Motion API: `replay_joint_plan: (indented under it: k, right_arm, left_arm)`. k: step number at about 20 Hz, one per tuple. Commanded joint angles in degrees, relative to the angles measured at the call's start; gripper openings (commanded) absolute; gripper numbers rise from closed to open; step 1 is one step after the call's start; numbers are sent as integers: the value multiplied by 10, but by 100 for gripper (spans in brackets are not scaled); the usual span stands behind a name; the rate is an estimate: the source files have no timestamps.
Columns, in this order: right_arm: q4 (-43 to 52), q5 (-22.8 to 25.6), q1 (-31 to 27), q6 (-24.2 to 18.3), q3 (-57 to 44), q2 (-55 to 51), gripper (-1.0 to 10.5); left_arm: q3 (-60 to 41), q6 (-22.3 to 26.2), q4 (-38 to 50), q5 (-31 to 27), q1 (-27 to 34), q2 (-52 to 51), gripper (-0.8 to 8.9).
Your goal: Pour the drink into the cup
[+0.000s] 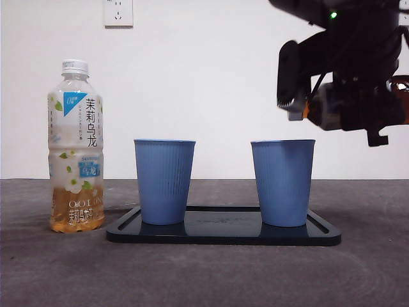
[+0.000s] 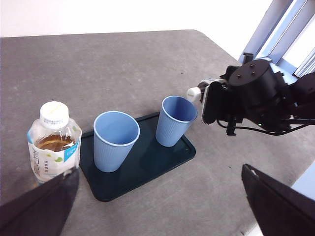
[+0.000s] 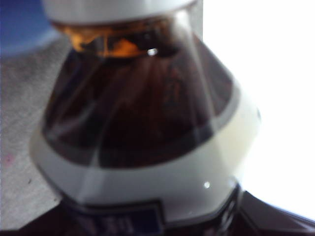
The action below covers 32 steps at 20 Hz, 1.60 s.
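Front view, right gripper [image 1: 332, 105]: hangs above and beside the right cup [image 1: 283, 182], clamped on a dark drink bottle [image 1: 323, 109] laid almost level, presumably to bring its mouth toward the rim.
Front view, tray [image 1: 223, 234]: carries both cups, likely to catch spills; the left cup [image 1: 164, 181] stands apart from the right cup.
Front view, tea bottle [image 1: 77, 147]: upright, capped, off the tray, to the left of the left cup.
Left wrist view, left gripper [image 2: 157, 206]: spread wide, holding nothing, well back from the right cup [image 2: 175, 120], waiting.
Right wrist view, held bottle [image 3: 142, 123]: fills the picture; a white cap looks on, so pouring isn't ready.

two cups [image 1: 164, 181] on tray [image 1: 223, 235], bottle [image 1: 76, 147] left
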Motion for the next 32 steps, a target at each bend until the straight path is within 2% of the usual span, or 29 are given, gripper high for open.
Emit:
replay_joint_plan:
  k: [1, 3, 7, 25, 27, 29, 31, 32]
  right_arm:
    - [28, 56, 13, -35, 18, 11, 191]
    - [37, 68, 17, -59, 19, 15, 191]
    - [52, 73, 18, -78, 19, 15, 191]
    - [68, 86, 21, -88, 19, 15, 191]
    - [76, 90, 21, -68, 19, 11, 191]
    - [82, 86, 21, -16, 19, 0, 191]
    - [77, 70, 21, 61, 19, -24, 191]
    - [62, 46, 20, 107, 19, -44, 190]
  left_arm:
    - [9, 10, 7, -1, -6, 1, 530]
    - [9, 10, 7, -1, -6, 1, 530]
    - [9, 10, 7, -1, -6, -2, 530]
    - [9, 9, 6, -1, -6, -2, 530]
    - [9, 9, 6, -1, -6, -2, 530]
    - [9, 9, 5, -1, -6, -2, 530]
    - [9, 8, 5, -1, -6, -2, 530]
    - [9, 8, 5, -1, -6, -2, 530]
